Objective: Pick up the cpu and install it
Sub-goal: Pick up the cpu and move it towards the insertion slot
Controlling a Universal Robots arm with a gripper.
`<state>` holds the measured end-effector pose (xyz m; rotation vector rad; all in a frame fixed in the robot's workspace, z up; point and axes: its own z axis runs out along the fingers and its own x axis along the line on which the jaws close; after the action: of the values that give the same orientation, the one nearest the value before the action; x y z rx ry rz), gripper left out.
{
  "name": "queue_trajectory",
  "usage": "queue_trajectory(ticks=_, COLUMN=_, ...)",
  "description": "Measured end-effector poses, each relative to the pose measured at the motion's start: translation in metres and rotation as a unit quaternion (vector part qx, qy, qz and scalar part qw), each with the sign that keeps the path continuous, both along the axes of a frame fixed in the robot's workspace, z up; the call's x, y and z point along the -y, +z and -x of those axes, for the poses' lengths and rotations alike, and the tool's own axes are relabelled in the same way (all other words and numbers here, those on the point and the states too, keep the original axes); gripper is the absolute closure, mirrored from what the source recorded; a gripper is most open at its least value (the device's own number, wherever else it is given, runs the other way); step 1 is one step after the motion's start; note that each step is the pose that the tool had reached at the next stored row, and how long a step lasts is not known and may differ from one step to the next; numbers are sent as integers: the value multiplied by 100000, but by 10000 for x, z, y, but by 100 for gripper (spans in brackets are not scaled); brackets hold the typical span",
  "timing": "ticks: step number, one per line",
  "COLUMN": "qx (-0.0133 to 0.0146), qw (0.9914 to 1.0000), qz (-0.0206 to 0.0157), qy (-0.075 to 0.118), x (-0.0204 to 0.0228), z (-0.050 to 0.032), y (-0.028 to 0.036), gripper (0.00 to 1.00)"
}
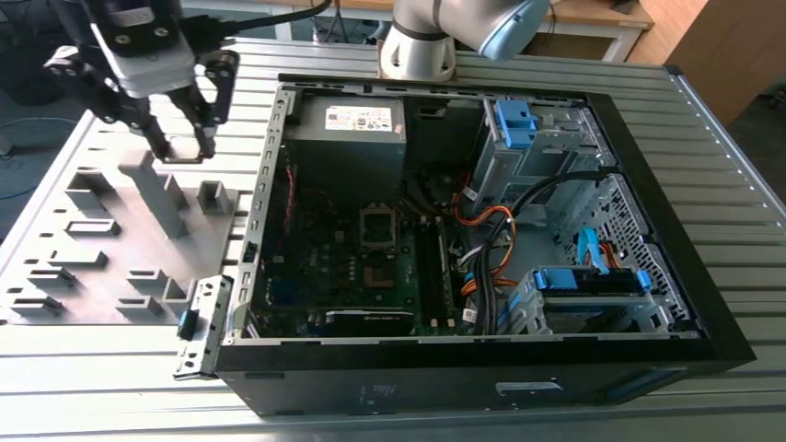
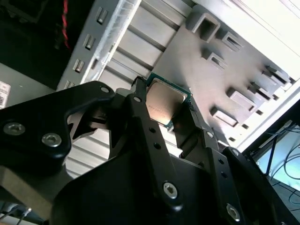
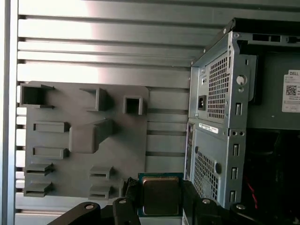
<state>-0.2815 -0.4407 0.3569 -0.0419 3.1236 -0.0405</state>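
Observation:
The cpu [image 2: 165, 101] is a small square chip with a silver-grey metal top and a green rim. My gripper [image 2: 164, 105] is shut on it, a black finger on each side. In the first wrist view the cpu [image 3: 161, 195] sits between the fingers [image 3: 123, 201], held above the grey fixture tray [image 3: 117, 150]. In the exterior view my gripper [image 1: 182, 143] hangs over the fixture tray [image 1: 86, 267], to the exterior view's left of the open computer case [image 1: 491, 239]. The green motherboard [image 1: 356, 267] lies inside the case.
Raised grey blocks [image 1: 160, 198] stand up from the fixture tray under the gripper. The case's metal side wall [image 1: 264, 203] rises between tray and motherboard. Cables [image 1: 491, 249] and blue drive brackets [image 1: 583, 281] occupy the case on the exterior view's right. The arm's base [image 1: 418, 46] stands behind the case.

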Motion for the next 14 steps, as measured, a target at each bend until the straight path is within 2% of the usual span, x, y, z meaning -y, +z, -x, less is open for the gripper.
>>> queue_trajectory(ticks=14, qx=-504, qw=99999, qz=-3, qy=0, x=28, z=-636, y=-2, gripper=53)
